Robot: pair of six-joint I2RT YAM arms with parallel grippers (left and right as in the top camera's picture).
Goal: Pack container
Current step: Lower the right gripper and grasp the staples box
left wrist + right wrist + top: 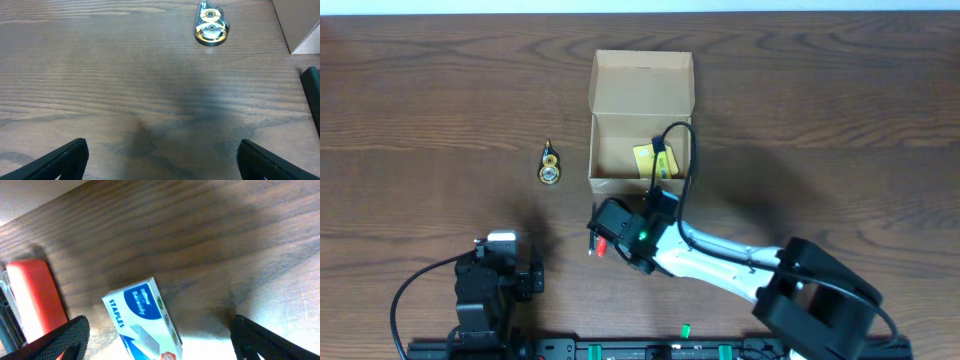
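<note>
Looking down from above, it's a dark wood-grain table (840,100) with a thin pale strip of room showing past its far edge. The container (618,145) sits around the middle, a bit toward the far edge, lid flap thrown back flat, with a yellow packet (655,160) lying inside at its near-right corner. Just left of it, apart, is a small gold round tape thing (550,170). The right arm (720,258) reaches in from the near-right corner and ends just short of the box's near wall, with a red stapler (601,246) poking out at its left. The left arm (490,290) sits parked by the near edge.

Left wrist view: the left gripper (162,150) is spread wide over bare wood, holding nothing. The tape thing is up ahead, with a corner of the box at top right.

Right wrist view: the right gripper (160,325) is also spread wide, gripping nothing, hanging over a blue-and-white staples box (142,315) lying on the wood. The stapler is at the left edge, and part of the box shows at top left.
</note>
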